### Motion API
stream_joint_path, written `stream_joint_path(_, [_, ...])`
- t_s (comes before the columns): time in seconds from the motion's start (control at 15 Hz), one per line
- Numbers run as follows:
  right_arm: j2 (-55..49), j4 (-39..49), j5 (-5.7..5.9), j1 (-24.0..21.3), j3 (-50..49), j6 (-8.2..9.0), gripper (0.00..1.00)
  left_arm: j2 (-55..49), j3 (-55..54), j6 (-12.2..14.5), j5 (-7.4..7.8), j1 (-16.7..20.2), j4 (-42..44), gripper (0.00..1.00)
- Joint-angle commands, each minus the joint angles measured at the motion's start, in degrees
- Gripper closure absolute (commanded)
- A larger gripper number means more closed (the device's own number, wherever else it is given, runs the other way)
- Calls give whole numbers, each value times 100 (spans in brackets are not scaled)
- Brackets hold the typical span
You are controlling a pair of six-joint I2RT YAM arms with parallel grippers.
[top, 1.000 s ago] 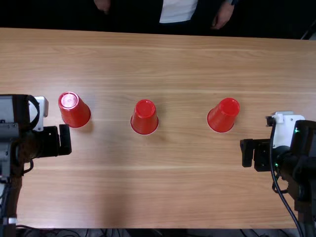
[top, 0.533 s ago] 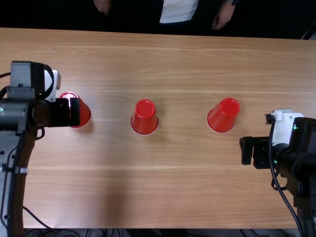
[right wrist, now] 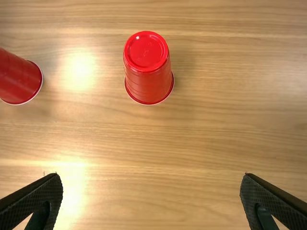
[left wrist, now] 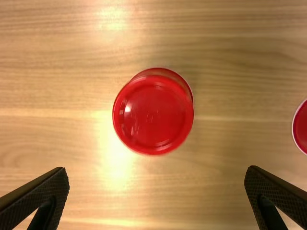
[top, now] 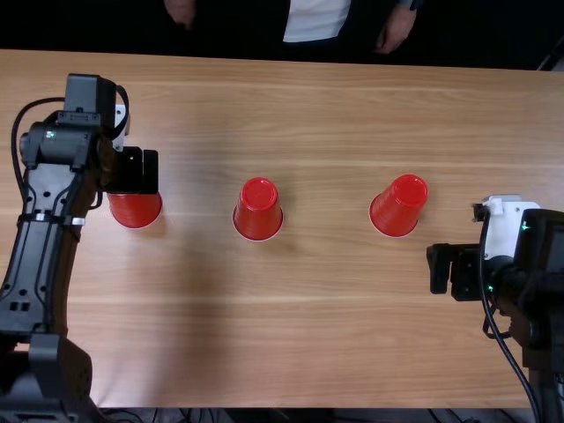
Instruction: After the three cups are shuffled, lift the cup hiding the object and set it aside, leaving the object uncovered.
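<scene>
Three red cups stand upside down in a row on the wooden table (top: 317,115): the left cup (top: 135,210), the middle cup (top: 258,209) and the right cup (top: 399,205). My left gripper (top: 136,171) hangs directly over the left cup and hides its top. From the left wrist view that cup (left wrist: 153,111) is centred between the wide-open fingers (left wrist: 39,195), with nothing held. My right gripper (top: 440,269) is open and raised, on the near right side, apart from the right cup (right wrist: 147,67). The hidden object cannot be seen.
A person stands behind the far edge of the table, hands off the cups. The middle cup's rim (left wrist: 301,125) shows at the edge of the left wrist view, and the middle cup (right wrist: 18,76) also lies to the left of the right cup in the right wrist view.
My left arm has swung from the near left side forward, and its gripper now sits over the left cup. The right arm and all three cups have kept still.
</scene>
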Motion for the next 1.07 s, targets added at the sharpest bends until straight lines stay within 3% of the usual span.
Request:
stream_joint_path(0.0, [99, 97, 4, -9, -131, 39, 0, 319, 352, 29, -77, -46, 3, 0])
stream_joint_path(0.67, [205, 339, 15, -9, -219, 39, 0, 1383, 703, -2, -88, -29, -134, 0])
stream_joint_path(1.0, [205, 360, 15, -9, -219, 60, 0, 1681, 800, -2, -88, -2, -714, 0])
